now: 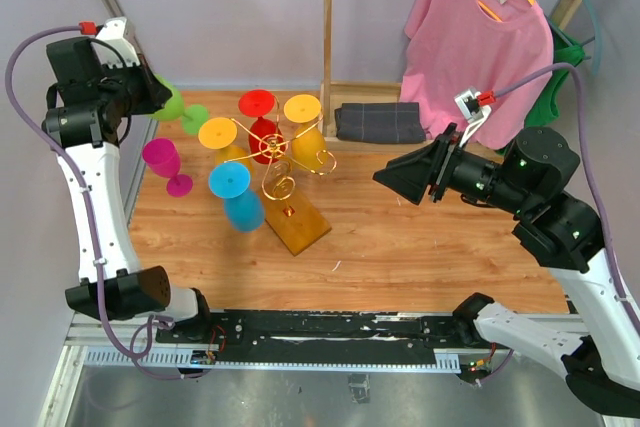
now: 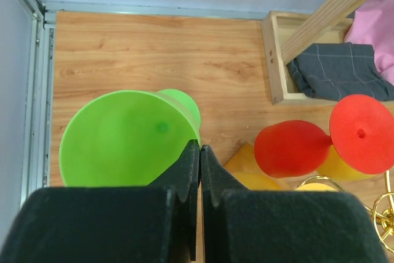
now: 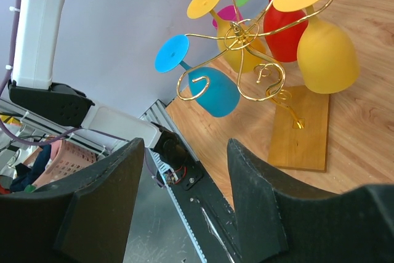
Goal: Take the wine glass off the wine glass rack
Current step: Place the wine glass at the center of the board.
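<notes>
Pink shirt (image 1: 478,42) behind rack (image 1: 283,179) (hanging)

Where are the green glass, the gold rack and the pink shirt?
green glass (image 2: 123,143), left wrist view, inside of bowl
gold rack (image 3: 246,32), right wrist view, central hub
pink shirt (image 1: 480,42), top view, chest

The wine glass rack (image 1: 283,185) stands mid-table (image 1: 420,247); two glasses (image 1: 170,165) sit near its left edge.

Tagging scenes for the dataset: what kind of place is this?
Likely a lab test cell for robot manipulation, not a home. The wooden table sits between plain walls, two arms are bolted to a rail at its near edge, and props are staged: wine glass rack, pink T-shirt on a hanger.
</notes>
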{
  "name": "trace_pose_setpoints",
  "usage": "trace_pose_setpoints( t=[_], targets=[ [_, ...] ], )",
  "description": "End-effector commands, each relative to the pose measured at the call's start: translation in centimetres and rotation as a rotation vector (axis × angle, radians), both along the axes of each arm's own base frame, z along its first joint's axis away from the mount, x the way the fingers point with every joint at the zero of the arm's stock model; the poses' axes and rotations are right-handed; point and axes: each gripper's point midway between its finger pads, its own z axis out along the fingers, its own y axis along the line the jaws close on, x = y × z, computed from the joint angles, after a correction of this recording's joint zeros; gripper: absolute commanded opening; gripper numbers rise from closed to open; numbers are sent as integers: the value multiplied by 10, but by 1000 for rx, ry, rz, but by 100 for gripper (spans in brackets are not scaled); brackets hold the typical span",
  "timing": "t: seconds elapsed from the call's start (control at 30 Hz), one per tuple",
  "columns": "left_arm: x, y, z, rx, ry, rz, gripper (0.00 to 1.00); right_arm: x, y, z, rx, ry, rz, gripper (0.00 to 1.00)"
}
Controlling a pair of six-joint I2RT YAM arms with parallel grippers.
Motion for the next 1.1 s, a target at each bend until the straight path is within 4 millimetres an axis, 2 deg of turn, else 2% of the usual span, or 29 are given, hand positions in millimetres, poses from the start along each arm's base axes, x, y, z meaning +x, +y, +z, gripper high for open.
trace_pose_setpoints(
  t=[0.0, 0.27, 0.57, 0.77, 0.87, 1.07],
  targets=[
    [2, 1, 5, 16, -21, -13, 0, 2, -2, 4, 20, -14, -18, 57],
    [2, -6, -37, -3, 81, -43, 0, 3, -2, 4, 27, -8, -19, 57],
    [-9, -5, -74, 36, 144, -49, 0, 6, 2, 6, 25, 4, -10, 56],
    [-9, -6, -101, 61, 194, -63, 0, 9, 6, 7, 27, 10, -5, 55],
    [-4, -4, -101, 61, 189, -58, 0, 10, 6, 8, 31, 9, -8, 55],
    [16, 1, -82, 48, 121, -19, 0, 12, 6, 5, 25, 11, -16, 55]
  ],
)
